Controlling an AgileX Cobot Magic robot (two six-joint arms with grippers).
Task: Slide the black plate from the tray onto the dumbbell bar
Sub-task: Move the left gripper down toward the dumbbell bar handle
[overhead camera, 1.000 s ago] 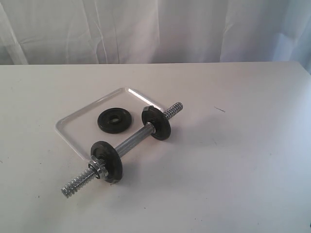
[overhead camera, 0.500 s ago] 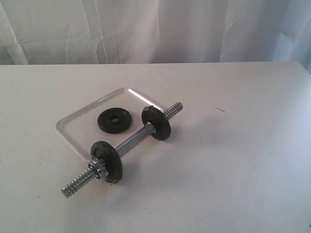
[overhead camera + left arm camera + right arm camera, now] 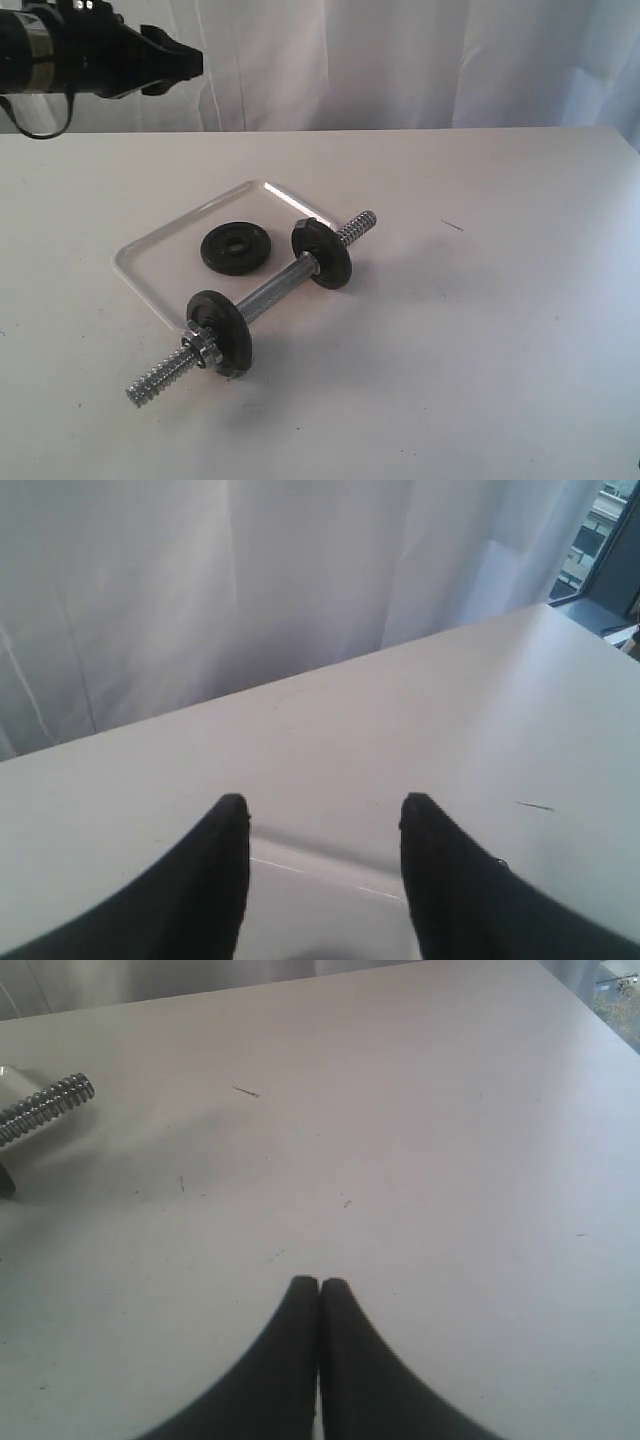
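Observation:
The black plate (image 3: pixel 235 247) lies flat inside the white tray (image 3: pixel 140 255) near the table's middle. The dumbbell bar (image 3: pixel 272 288) rests across the tray's near-right edge, carrying a black disc (image 3: pixel 322 253) toward its far end and another (image 3: pixel 222 333) with a silver nut toward its near end. My left gripper (image 3: pixel 190 62) hangs high at the far left, well away from the plate. In the left wrist view it (image 3: pixel 325 805) is open and empty. My right gripper (image 3: pixel 319 1282) is shut on nothing above bare table, with the bar's threaded end (image 3: pixel 45 1105) off to one side.
A white curtain (image 3: pixel 400 60) backs the white table (image 3: pixel 500 330). A small dark mark (image 3: pixel 452 226) sits on the table right of the bar. The right arm does not show in the exterior view.
The left arm has come into the exterior view at the top left. The plate, tray and bar have not moved.

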